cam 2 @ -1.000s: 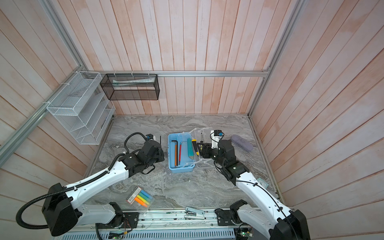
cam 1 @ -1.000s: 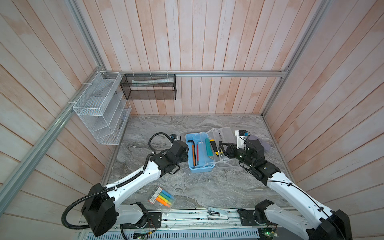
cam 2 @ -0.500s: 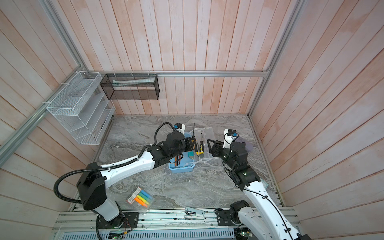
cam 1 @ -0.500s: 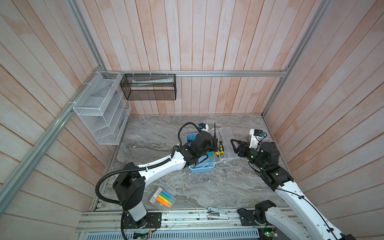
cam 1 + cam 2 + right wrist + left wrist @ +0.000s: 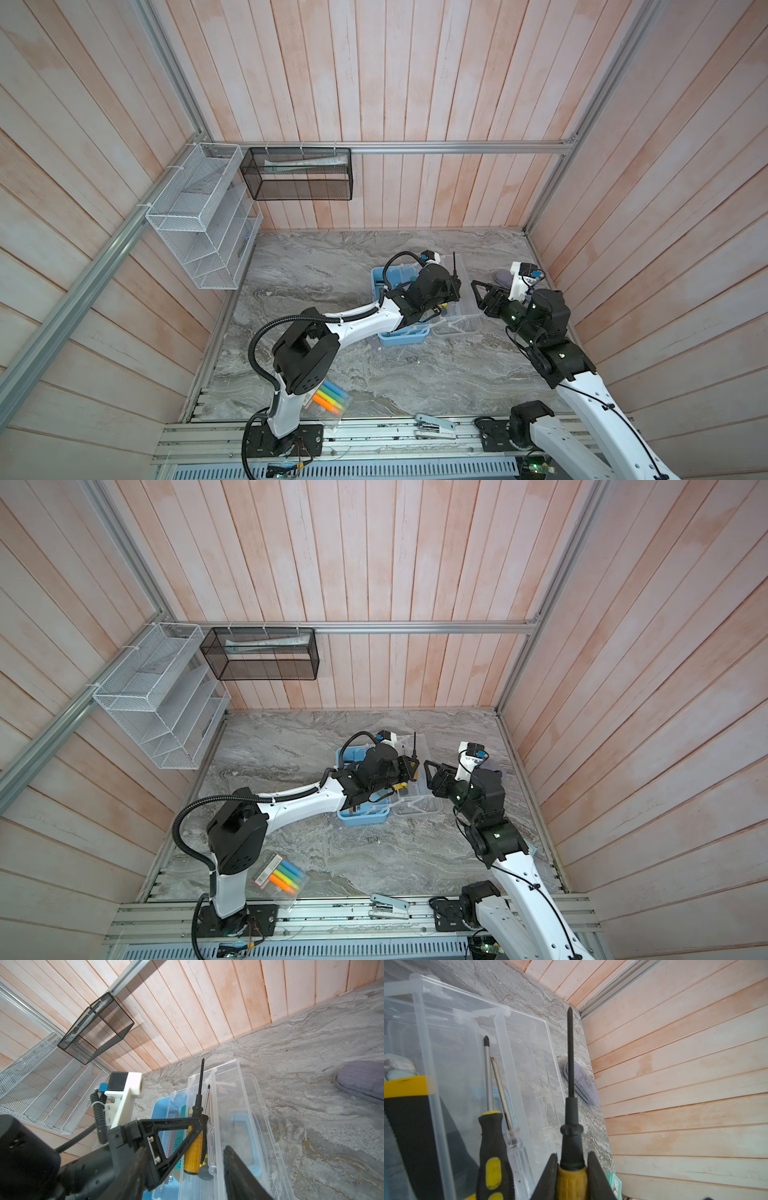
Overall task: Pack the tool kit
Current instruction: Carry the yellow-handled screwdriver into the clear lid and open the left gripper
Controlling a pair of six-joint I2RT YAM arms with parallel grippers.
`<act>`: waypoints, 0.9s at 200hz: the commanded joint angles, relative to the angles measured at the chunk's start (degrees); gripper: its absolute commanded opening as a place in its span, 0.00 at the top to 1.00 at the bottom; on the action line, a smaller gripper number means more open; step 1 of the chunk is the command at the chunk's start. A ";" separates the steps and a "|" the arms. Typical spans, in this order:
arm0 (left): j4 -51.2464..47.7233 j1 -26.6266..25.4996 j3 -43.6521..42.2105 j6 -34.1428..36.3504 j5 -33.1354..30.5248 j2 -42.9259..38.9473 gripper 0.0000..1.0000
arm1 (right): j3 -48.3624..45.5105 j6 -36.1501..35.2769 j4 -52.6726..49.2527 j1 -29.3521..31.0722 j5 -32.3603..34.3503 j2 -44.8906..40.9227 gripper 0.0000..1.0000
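Tool kit (image 5: 401,337) sits open mid-frame in both top views, clear lid laid out rightward. Right gripper (image 5: 478,296) is just right of it, fingers spread, empty. Left gripper (image 5: 572,1160) over the kit, clamped on a yellow-handled screwdriver (image 5: 570,1118).

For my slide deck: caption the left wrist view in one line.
Left gripper holds a yellow-handled screwdriver beside two others lying in the open tool kit.

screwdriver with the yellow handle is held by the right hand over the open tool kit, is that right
No, the left hand holds the yellow-handled screwdriver over the open tool kit; the left wrist view shows it clamped on the handle.
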 commanded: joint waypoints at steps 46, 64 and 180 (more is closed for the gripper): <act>1.64 0.02 5.64 -5.45 -0.22 5.41 1.00 | -1.34 -2.21 -2.01 -2.07 -2.62 -2.44 0.42; 1.28 0.09 6.41 -6.54 0.16 6.65 1.00 | -1.68 -2.39 -1.97 -2.35 -3.13 -2.53 0.42; -0.12 0.10 9.76 -8.31 2.68 10.68 0.66 | -3.73 -2.21 -0.95 -2.97 -4.77 -2.44 0.42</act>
